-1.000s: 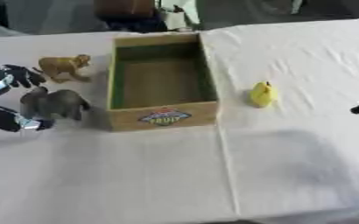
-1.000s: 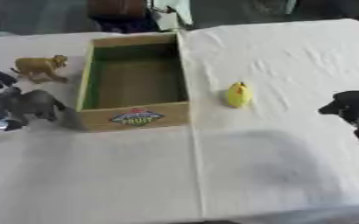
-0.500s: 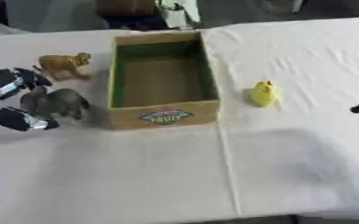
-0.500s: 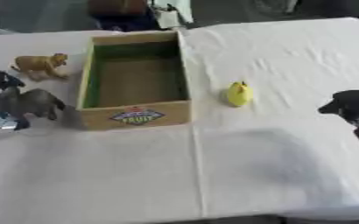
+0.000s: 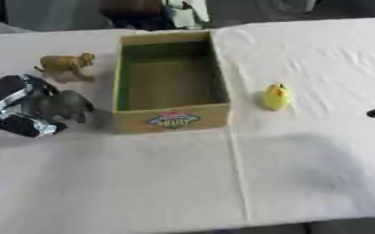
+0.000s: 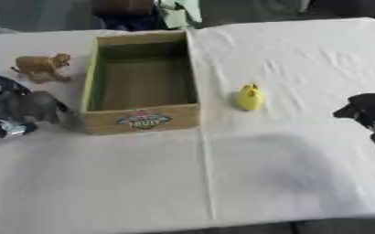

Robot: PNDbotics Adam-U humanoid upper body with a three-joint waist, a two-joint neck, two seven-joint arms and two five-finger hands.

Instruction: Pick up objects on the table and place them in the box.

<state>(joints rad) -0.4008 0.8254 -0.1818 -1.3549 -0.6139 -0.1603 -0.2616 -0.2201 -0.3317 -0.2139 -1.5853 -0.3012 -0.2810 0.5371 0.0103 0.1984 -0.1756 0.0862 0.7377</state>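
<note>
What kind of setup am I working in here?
Probably a staged test tabletop, not a home: a white cloth covers the table, with only a cardboard box, toy animals like the grey elephant, and a yellow toy.

Box [image 5: 171, 119] stood mid-table, top open, interior bare, reachable from above. Left lane crowded: left hand [image 5: 14, 107] against grey elephant toy [image 5: 63, 105], which sat just beside box left wall; brown lion toy [image 5: 66, 66] near, behind them. Right of box: yellow toy [image 5: 275, 96] alone, open cloth [image 5: 302, 173] all round. Right hand [image 6: 374, 114] at right edge, well apart. Near half of table unobstructed
</note>
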